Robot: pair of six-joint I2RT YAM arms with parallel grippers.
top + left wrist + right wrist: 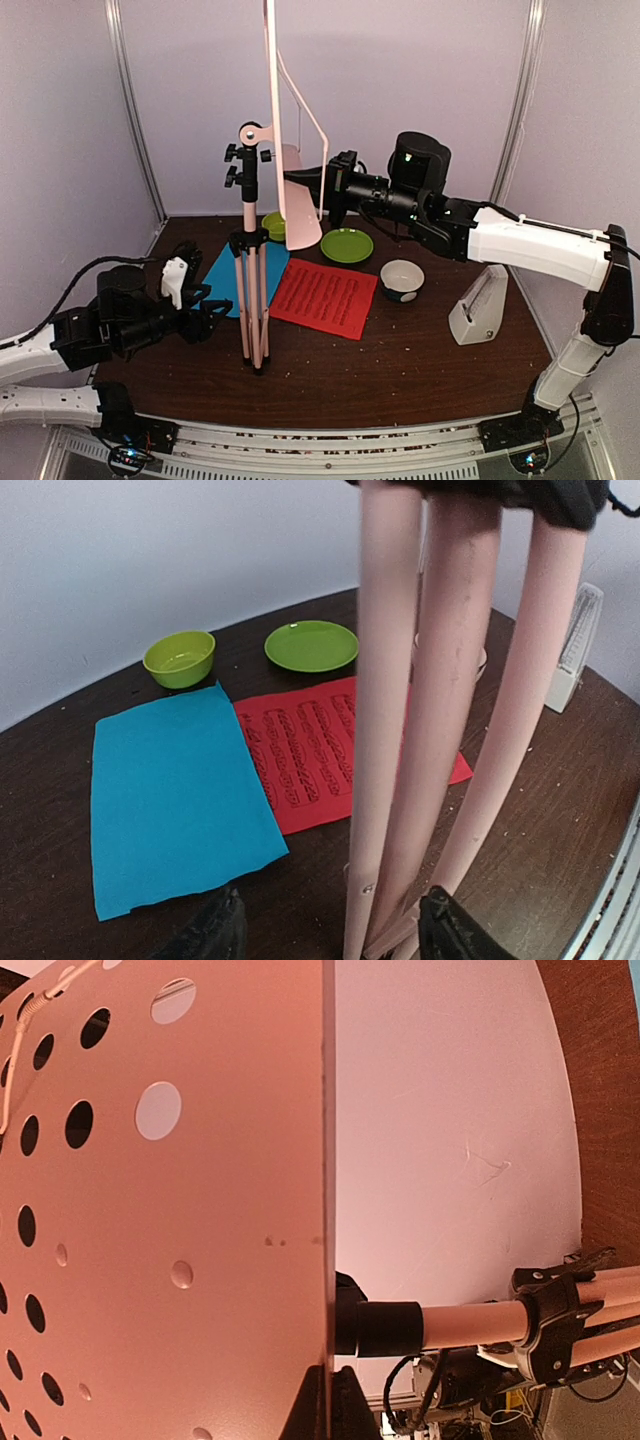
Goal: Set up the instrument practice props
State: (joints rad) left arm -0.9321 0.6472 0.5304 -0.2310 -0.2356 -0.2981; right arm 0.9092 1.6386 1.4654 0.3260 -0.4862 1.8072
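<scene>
A: Left claw hangs apart beside the legs of the music stand, mid-desk; right claw is clamped on its panel.
B: Upright, legs unspread. Flat beside it lie the red sheet and blue sheet; metronome unplaced.

Our left arm lies low, and our left gripper is spread just short of the legs of the music stand, not clamped. Our right arm reaches across level, with our right gripper pinched on the stand's desk edge.
</scene>
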